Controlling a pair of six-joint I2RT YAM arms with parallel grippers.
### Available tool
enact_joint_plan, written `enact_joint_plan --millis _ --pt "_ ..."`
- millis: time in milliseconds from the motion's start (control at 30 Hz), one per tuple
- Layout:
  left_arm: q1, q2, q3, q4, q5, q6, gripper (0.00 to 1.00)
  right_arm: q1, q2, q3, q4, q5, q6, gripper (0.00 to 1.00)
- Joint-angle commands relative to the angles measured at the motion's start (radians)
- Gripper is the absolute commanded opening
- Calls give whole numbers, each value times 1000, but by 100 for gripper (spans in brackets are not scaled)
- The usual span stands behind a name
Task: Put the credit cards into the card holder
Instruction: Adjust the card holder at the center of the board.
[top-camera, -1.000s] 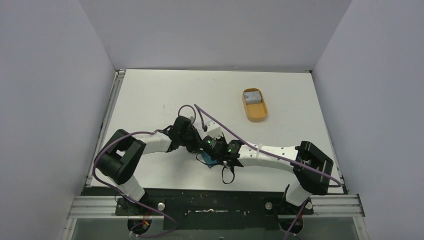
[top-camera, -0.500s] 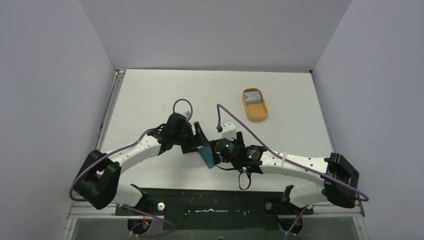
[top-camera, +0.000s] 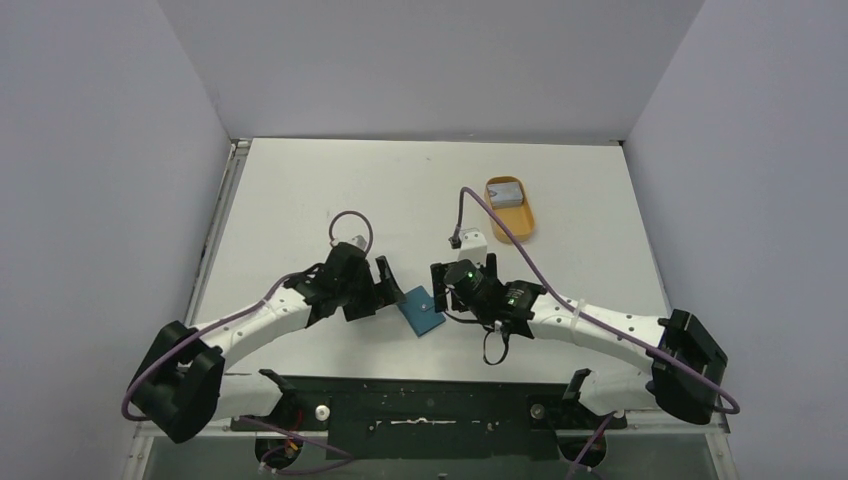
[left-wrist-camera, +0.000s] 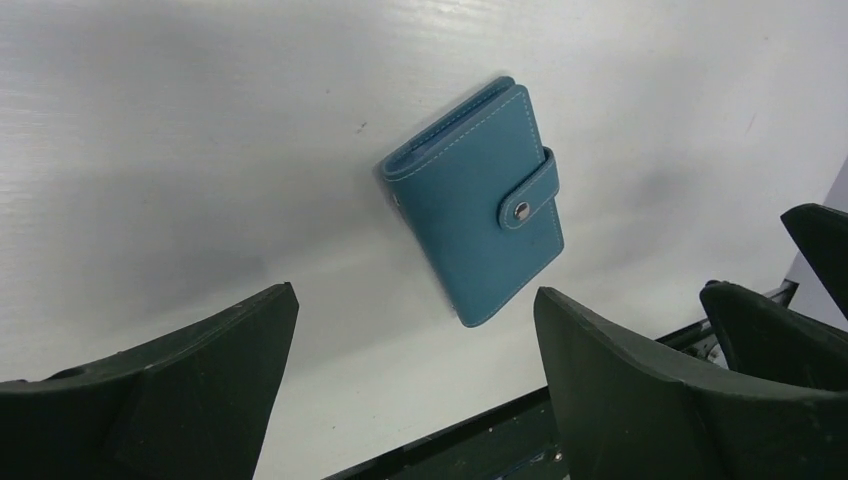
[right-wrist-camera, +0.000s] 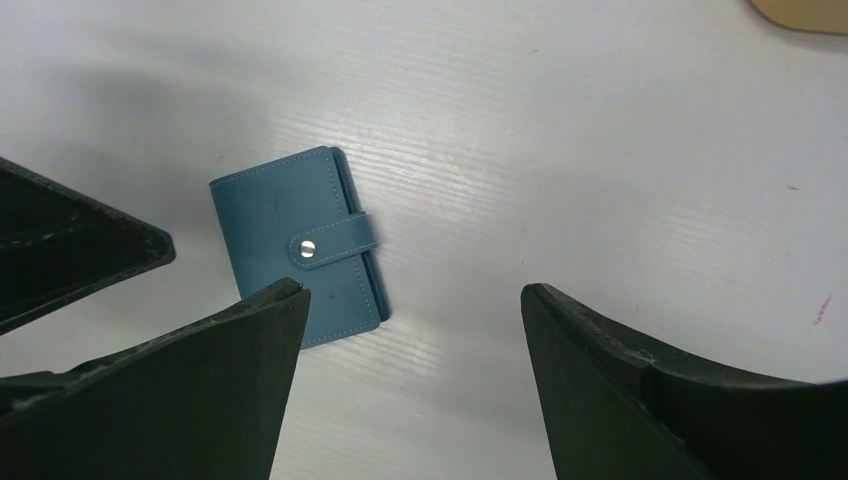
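Top external view: the left gripper and the right gripper, which were closed in together over the card holder one second earlier, have been drawn apart. They now stand one on each side of it, near but not touching. The card holder is left lying flat on the white table, near the front edge, between the two grippers.

In each wrist view the jaws are seen spread wide with nothing between them. In the left wrist view the card holder is seen folded shut, with the tab brought across and the snap button seated.

Grey credit cards are seen in the far end of the orange oval tray, well apart from the holder. Their number cannot be determined.

Assessment: the task is not complete. Whether any card is already inside the holder cannot be told. The tab is expected to require unfastening before a card from the tray can be inserted.
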Motion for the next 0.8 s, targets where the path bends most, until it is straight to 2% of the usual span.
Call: enact_joint_plan --millis 0,133,500,600,767 --pt "-3 102 64 62 101 21 82 -11 18 -13 32 -67 45 79" --pt "-5 149 39 127 132 -8 76 -27 31 -48 51 -97 88 77" --pt "-17 275 89 115 145 33 64 -19 1 -88 46 -76 110 74" --pt "-20 311 108 127 160 40 57 -11 -4 -88 34 -67 108 73" --pt "-25 363 145 150 183 51 36 21 -22 -94 13 -43 100 70"
